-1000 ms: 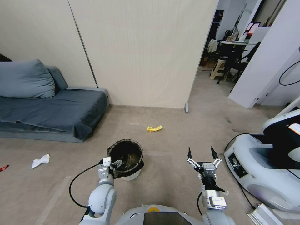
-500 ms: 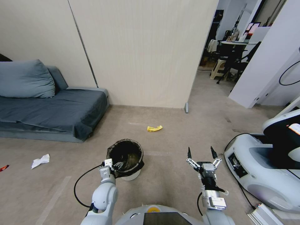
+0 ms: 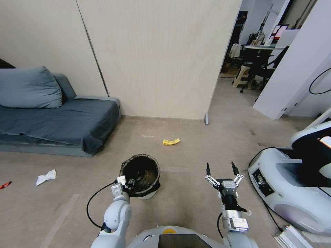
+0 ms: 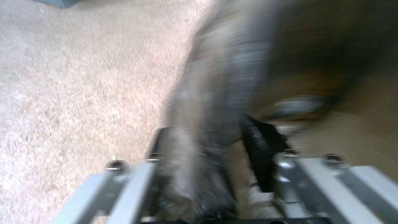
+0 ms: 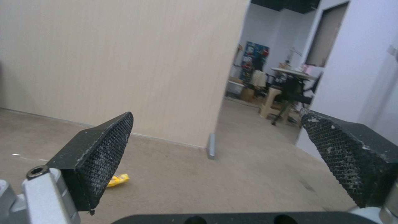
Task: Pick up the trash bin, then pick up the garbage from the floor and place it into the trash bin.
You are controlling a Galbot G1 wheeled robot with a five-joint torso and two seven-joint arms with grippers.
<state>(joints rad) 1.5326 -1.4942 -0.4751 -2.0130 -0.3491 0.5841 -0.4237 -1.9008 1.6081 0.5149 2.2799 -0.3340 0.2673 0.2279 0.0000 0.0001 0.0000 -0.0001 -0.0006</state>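
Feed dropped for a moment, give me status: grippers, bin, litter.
Left gripper closing on trash bin rim. Right gripper open, empty, held over floor. Yellow scrap ahead, white tissue far left. Path clear.

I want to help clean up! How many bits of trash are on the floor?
3. A yellow scrap ahead near the wall, a white tissue far left in front of the sofa, and a red scrap at the left edge. More may lie out of view.

A grey sofa point(image 3: 58, 124) with a cushion point(image 3: 29, 88) stands left of the beige partition wall point(image 3: 155, 58).
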